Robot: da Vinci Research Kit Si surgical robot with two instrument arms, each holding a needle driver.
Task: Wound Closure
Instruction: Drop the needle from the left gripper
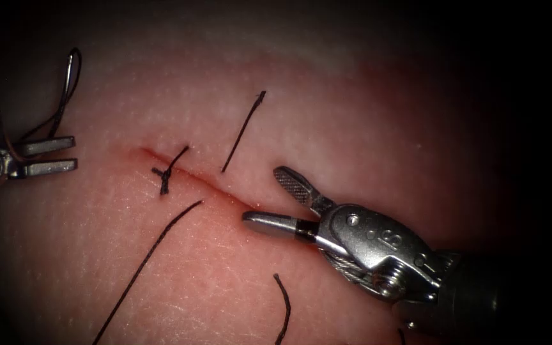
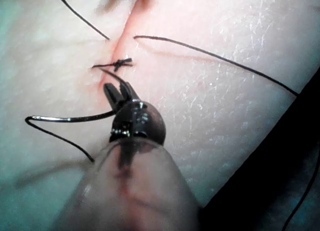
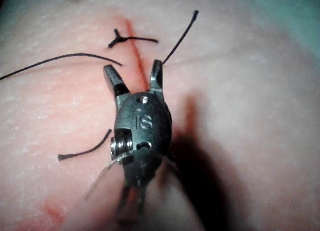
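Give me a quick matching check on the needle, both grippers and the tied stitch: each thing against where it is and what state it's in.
Things:
1. needle
2. right gripper
3. left gripper
4. knot

States:
A. open wide, one jaw on each side of the cut, holding nothing
B. tied across the cut near its upper-left end
C. curved, held far left of the cut, thread attached
D. open a little, far left of the cut, the needle between its jaws

Pairs: 1-C, 2-A, 3-D, 4-B

Needle (image 1: 68, 86) curved, clear of tissue (image 1: 352, 115), far left of cut (image 1: 212, 182). One knotted stitch (image 1: 166, 174) crosses the cut; cut thread ends (image 1: 243, 131) lie loose.
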